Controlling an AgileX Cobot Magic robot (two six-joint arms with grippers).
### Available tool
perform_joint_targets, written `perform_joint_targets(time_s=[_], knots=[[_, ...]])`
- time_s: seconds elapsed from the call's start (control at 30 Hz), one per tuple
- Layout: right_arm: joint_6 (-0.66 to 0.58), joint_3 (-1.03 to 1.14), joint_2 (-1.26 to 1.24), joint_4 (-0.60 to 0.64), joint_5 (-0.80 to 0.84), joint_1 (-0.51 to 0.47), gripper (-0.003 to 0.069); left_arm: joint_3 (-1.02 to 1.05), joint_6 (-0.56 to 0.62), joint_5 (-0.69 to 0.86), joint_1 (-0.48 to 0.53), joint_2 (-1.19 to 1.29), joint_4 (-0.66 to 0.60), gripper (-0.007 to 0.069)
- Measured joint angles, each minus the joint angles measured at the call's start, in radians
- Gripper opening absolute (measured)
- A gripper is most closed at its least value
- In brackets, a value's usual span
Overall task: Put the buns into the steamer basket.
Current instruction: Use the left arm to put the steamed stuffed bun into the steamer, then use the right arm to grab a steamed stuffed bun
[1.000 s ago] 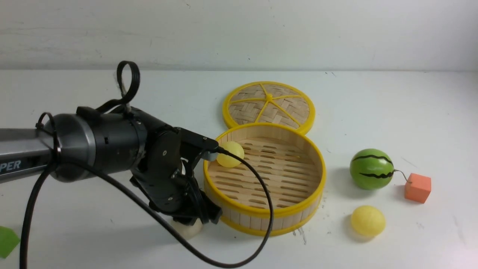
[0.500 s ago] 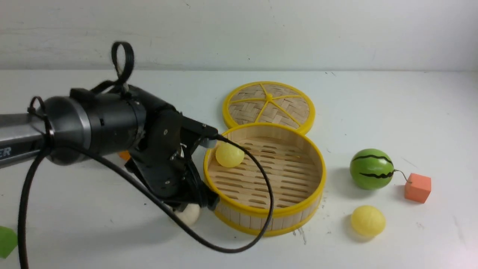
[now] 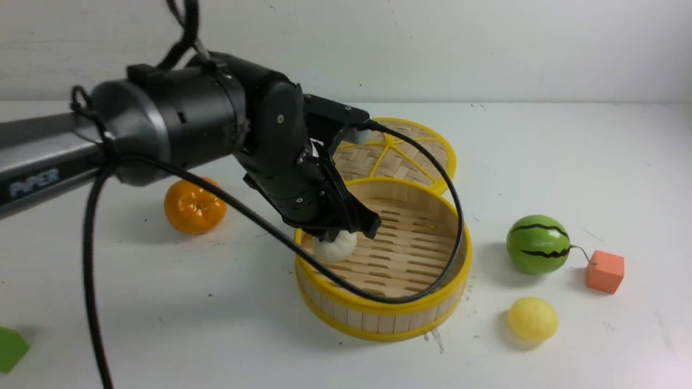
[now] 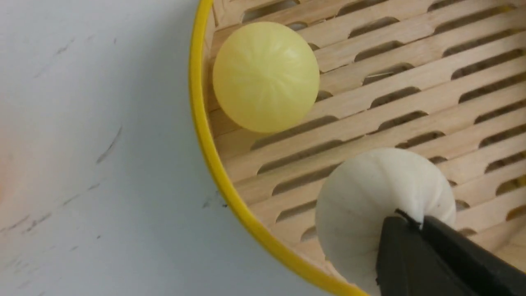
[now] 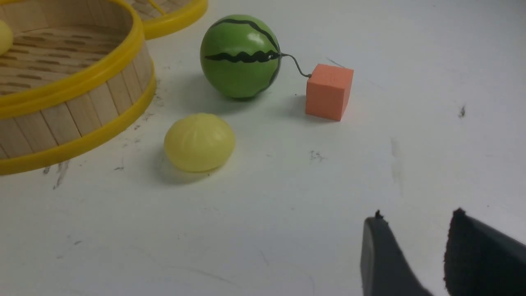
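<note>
The steamer basket (image 3: 378, 319) sits on the table (image 3: 162, 302) slightly right of centre. The lid (image 3: 411, 156) lies flat just behind it, its near edge hidden behind the basket's far rim. Inside the basket, the 1st bun (image 4: 266, 77) rests on the floor against the left wall. The 2nd bun (image 3: 335, 246) is beside it, also over the left part of the floor, pinched in the fingers (image 4: 411, 255) of the left gripper (image 3: 338, 235), which reaches in from the left. The orange (image 3: 194, 206) lies left of the basket, well apart. The watermelon ball (image 3: 538, 244) stands right of the basket, the cube (image 3: 604, 271) just right of it. The 3rd bun (image 3: 532, 319) lies in front of the ball.
</note>
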Motion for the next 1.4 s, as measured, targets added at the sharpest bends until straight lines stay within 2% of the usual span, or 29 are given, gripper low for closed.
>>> perform_joint_targets(time_s=[0.17, 0.33, 0.4, 0.5, 0.53, 0.6, 0.67, 0.7, 0.73, 0.77, 0.8, 0.87, 0.9, 1.17, 1.27, 1.37, 1.4], knots=[[0.000, 0.000, 0.000, 0.000, 0.000, 0.000, 0.0239, -0.047, 0.001, -0.020, 0.000, 0.105, -0.029, -0.0013], [0.000, 0.000, 0.000, 0.000, 0.000, 0.000, 0.0239, -0.105, 0.024, 0.011, 0.000, 0.180, -0.032, 0.0077], [0.000, 0.000, 0.000, 0.000, 0.000, 0.000, 0.0239, -0.132, 0.024, 0.036, 0.000, 0.180, -0.032, 0.0189], [0.000, 0.000, 0.000, 0.000, 0.000, 0.000, 0.0239, -0.146, 0.024, 0.069, 0.000, 0.170, -0.033, 0.0286], [0.000, 0.000, 0.000, 0.000, 0.000, 0.000, 0.0239, -0.158, 0.023, 0.110, 0.000, 0.146, -0.035, 0.0355], [0.000, 0.000, 0.000, 0.000, 0.000, 0.000, 0.0239, -0.164, 0.018, 0.147, 0.000, 0.099, -0.035, 0.0384], [0.000, 0.000, 0.000, 0.000, 0.000, 0.000, 0.0239, -0.166, 0.007, 0.177, 0.000, 0.031, -0.035, 0.0364], [0.000, 0.000, 0.000, 0.000, 0.000, 0.000, 0.0239, -0.166, 0.000, 0.188, 0.000, -0.014, -0.035, 0.0327], [0.000, 0.000, 0.000, 0.000, 0.000, 0.000, 0.0239, -0.162, -0.009, 0.191, 0.000, -0.083, -0.035, 0.0248], [0.000, 0.000, 0.000, 0.000, 0.000, 0.000, 0.0239, -0.160, -0.012, 0.190, 0.000, -0.093, -0.035, 0.0234], [0.000, 0.000, 0.000, 0.000, 0.000, 0.000, 0.0239, -0.132, -0.019, 0.171, 0.000, -0.181, -0.035, 0.0116], [0.000, 0.000, 0.000, 0.000, 0.000, 0.000, 0.0239, -0.070, -0.022, 0.134, 0.000, -0.285, -0.040, 0.0009], [0.000, 0.000, 0.000, 0.000, 0.000, 0.000, 0.0239, -0.033, -0.022, 0.114, 0.000, -0.332, -0.043, -0.0014], [0.000, 0.000, 0.000, 0.000, 0.000, 0.000, 0.0239, 0.500, -0.023, -0.149, 0.000, -0.752, -0.108, -0.0013], [0.000, 0.000, 0.000, 0.000, 0.000, 0.000, 0.0239, 0.747, -0.023, -0.280, 0.000, -0.912, -0.167, -0.0013], [0.000, 0.000, 0.000, 0.000, 0.000, 0.000, 0.0239, 0.874, -0.023, -0.345, 0.000, -1.004, -0.213, -0.0013], [0.000, 0.000, 0.000, 0.000, 0.000, 0.000, 0.0239, 0.977, -0.023, -0.409, 0.000, -1.082, -0.257, -0.0013]])
